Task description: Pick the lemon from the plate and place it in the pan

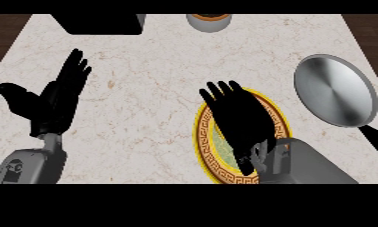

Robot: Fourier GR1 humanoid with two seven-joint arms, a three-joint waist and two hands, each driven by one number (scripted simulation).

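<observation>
The lemon is hidden under the black right hand (240, 121), fingers spread toward 11 o'clock over the round gold-rimmed plate (279, 121).

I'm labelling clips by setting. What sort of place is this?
Probably a kitchen counter: a pale marble-like top holds a steel pan and a gold-rimmed plate.

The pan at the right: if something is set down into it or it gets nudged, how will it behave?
The pan looks like rigid metal, so it probably won't flex. It lies flat on the counter, so tipping seems unlikely. Its smooth surface may let it slide, perhaps pivoting about the handle.
</observation>
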